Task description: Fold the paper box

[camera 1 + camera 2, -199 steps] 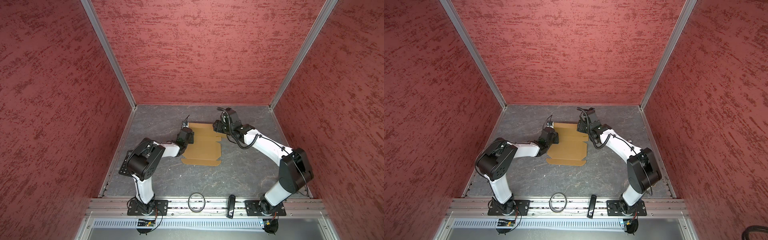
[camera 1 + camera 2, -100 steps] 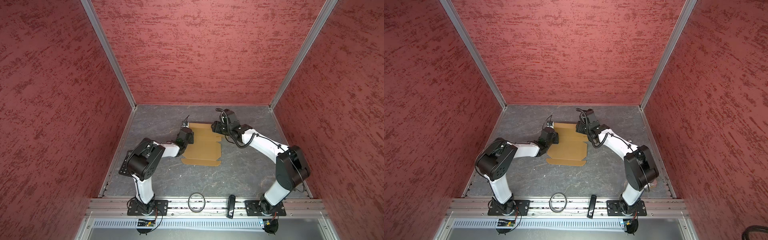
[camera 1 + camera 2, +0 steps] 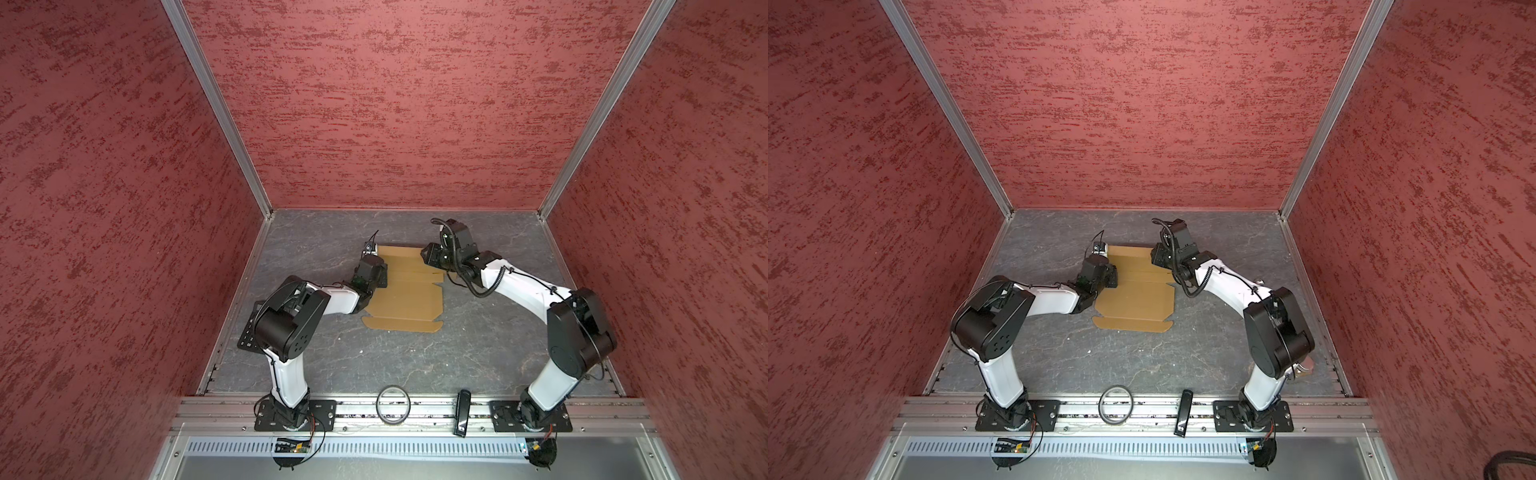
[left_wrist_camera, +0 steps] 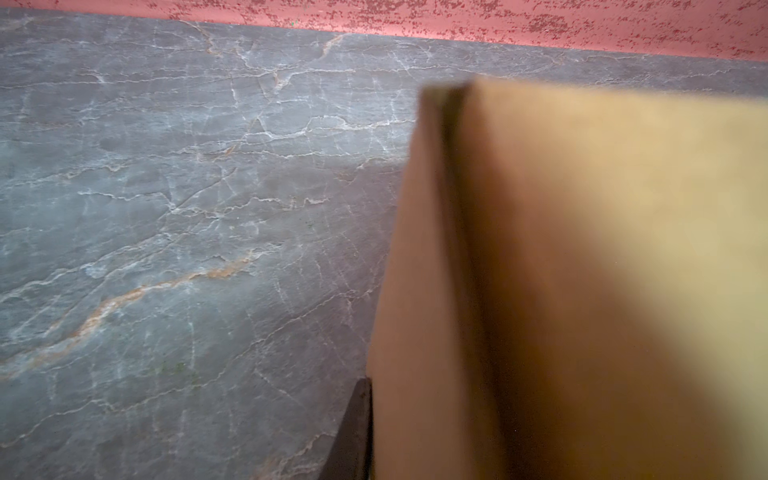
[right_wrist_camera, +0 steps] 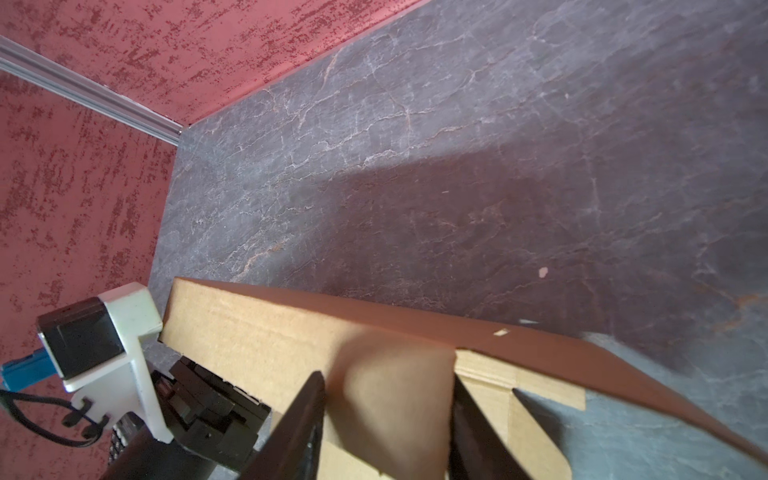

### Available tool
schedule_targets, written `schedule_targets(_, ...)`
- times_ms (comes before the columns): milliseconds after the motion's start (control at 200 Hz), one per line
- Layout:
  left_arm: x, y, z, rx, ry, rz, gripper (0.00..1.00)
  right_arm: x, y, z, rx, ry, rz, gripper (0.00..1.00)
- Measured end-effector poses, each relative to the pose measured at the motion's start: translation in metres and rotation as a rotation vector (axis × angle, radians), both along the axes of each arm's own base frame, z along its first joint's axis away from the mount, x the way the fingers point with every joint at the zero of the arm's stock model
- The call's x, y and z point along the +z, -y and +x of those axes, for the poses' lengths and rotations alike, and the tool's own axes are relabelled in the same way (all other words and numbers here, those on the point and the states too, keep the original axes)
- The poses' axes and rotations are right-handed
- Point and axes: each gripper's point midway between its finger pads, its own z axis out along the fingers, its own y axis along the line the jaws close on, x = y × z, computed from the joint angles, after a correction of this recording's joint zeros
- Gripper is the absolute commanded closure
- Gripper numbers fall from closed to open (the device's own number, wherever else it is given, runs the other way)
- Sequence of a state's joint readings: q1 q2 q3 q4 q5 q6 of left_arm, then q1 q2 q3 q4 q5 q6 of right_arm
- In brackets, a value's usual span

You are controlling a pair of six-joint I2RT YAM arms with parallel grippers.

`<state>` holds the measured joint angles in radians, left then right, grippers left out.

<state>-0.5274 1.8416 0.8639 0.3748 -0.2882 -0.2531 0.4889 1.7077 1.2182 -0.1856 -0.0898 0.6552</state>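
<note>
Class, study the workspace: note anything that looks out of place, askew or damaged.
A black ring and a black bar lie on the front rail, away from the paper box. The box itself looks undamaged.

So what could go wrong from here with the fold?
1. The right gripper has its jaws astride one small flap of the paper box; closing off-centre could crumple or tear it.
2. The left gripper seems to pinch the sheet's left edge; if the two pull apart, the sheet may slide or buckle off its creases.
</note>
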Motion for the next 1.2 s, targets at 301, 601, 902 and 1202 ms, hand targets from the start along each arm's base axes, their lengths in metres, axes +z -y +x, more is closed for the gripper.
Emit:
schedule_targets(301,0.0,0.0,0.0,0.0,-0.001,0.001,0.88,0.008,-0.003,0.004,-0.004,0.031,0.059,0.73)
schedule_targets(601,0.0,-0.001,-0.001,0.0,0.0,0.001,0.89,0.016,-0.001,0.001,-0.001,0.05,0.095,0.5)
schedule_targets(902,0.001,-0.011,-0.004,0.019,-0.035,0.021,0.89,0.02,0.015,-0.018,-0.009,0.051,0.069,0.34)
schedule_targets(1202,0.003,-0.014,-0.001,0.033,-0.1,0.047,0.9,0.043,0.039,-0.061,0.028,0.109,0.017,0.33)
